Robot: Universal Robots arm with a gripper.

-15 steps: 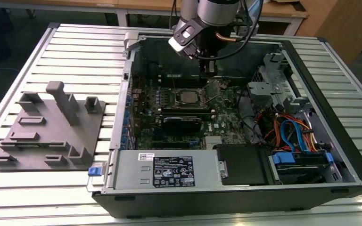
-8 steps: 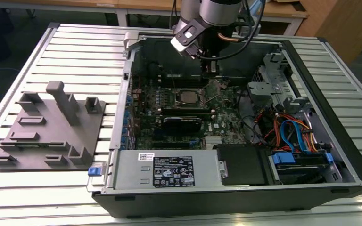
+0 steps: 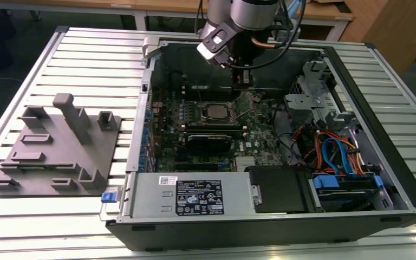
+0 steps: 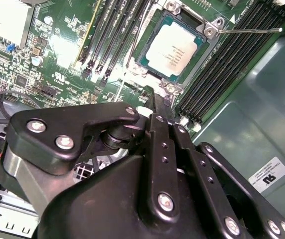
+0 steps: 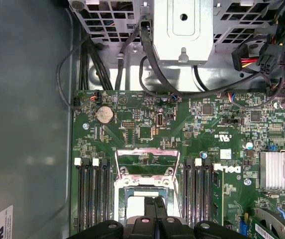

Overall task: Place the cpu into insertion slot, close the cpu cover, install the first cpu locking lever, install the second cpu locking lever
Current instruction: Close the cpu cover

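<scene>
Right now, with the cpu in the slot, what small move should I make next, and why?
Probably nudge the shut fingers against the cpu cover to tip it down. The cpu already sits in the insertion slot, while in the first wrist view the cover stands open beyond it. The fingers hold nothing.

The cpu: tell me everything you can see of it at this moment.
The cpu is a small, flat, square chip with a pale silver-grey metal top and a thin green edge. It lies level in the insertion slot on the green motherboard, between banks of long black memory slots. Its whole top is exposed. The gripper hangs close beside one corner, shut and not holding it.
</scene>
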